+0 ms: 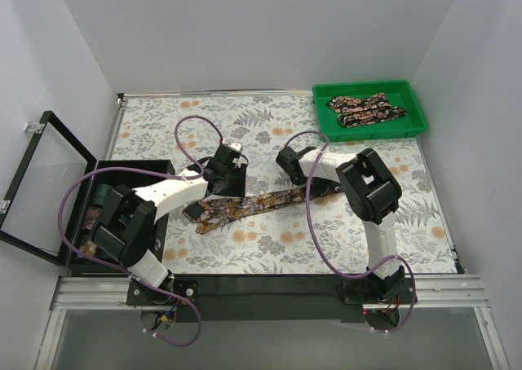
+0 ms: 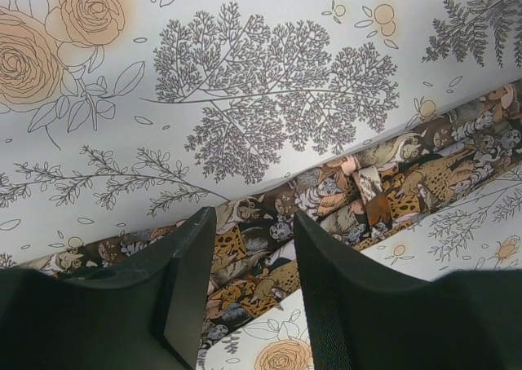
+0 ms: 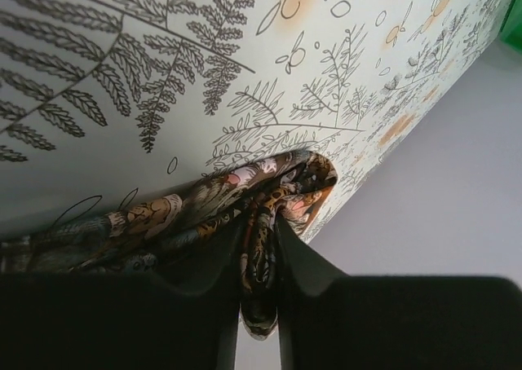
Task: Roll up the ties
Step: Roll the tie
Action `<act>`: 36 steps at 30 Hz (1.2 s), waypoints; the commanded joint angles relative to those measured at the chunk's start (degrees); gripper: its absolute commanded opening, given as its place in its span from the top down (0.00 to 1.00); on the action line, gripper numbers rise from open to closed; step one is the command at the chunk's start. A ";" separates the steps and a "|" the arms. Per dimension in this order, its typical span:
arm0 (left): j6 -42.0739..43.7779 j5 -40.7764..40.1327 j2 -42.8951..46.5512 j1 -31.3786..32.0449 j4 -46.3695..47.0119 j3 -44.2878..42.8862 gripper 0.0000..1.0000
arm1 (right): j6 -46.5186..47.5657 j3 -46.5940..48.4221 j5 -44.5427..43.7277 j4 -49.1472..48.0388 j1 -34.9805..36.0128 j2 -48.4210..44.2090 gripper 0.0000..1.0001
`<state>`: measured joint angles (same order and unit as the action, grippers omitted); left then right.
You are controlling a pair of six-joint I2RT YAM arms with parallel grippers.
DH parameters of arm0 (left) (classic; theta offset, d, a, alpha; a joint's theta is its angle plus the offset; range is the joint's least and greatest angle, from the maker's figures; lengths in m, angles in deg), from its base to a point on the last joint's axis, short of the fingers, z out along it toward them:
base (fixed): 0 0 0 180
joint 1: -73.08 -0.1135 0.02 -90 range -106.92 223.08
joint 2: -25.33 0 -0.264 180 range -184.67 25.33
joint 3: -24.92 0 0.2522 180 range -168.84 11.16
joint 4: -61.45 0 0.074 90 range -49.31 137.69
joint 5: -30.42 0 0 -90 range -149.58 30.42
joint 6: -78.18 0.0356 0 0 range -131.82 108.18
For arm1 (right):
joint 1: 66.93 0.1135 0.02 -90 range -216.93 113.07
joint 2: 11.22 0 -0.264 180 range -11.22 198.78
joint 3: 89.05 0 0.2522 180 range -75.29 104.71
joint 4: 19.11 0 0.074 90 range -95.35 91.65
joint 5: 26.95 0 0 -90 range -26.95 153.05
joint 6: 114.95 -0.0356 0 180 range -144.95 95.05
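Your right gripper (image 3: 259, 226) is pinched narrow on the tie (image 1: 253, 204) at its 3 o'clock end, left gripper (image 2: 253, 223) wide, straddling its 9 o'clock end.

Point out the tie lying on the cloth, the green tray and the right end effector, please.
tie on the cloth (image 1: 245, 207), top external view, middle of its length.
green tray (image 1: 375, 134), top external view, its near rim.
right end effector (image 3: 259, 233), right wrist view, between its fingertips.
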<state>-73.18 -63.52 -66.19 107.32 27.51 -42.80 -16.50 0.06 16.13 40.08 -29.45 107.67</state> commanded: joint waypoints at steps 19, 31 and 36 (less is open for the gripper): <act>-0.16 -1.59 2.49 -0.66 -0.47 -1.68 0.59 | -3.35 4.36 9.39 1.85 0.67 -5.42 0.53; -0.42 -0.98 2.23 -0.75 -0.38 -1.77 0.58 | -4.93 5.94 12.63 2.38 1.73 -7.27 0.48; -0.60 -1.06 2.32 -0.75 -0.38 -1.86 0.57 | -5.37 6.91 14.31 2.47 2.16 -8.59 0.40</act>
<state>-73.58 -63.70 -66.17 106.95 27.14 -42.91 -20.43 4.30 28.51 41.74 -27.94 102.52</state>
